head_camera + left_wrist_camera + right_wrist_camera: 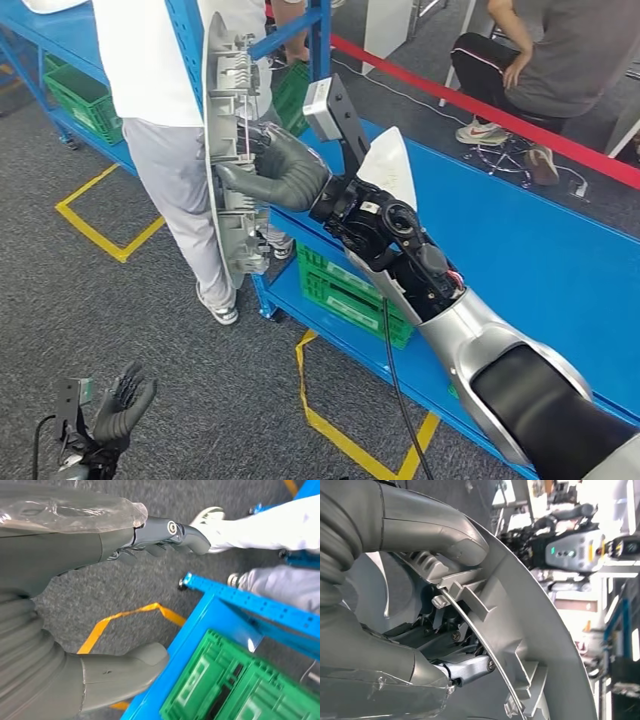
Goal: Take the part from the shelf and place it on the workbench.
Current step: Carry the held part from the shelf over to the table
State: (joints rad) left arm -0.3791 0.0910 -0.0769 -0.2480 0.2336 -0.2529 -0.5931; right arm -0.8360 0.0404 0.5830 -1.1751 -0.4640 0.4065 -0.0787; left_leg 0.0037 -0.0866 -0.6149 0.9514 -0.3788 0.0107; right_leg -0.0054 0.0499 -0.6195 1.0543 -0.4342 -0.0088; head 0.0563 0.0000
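Holding part upright, clear of the counter.
Right hand fingers wrap the grey part, long axis vertical; blue counter lies rightward. Left hand hangs empty, fingers apart.

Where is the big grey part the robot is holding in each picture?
Head view: the grey part stands upright, upper middle, held by the right robot hand.
Left wrist view: not in it.
Right wrist view: the part curves across the middle.
Shared landmark: the right robot hand gripping it.
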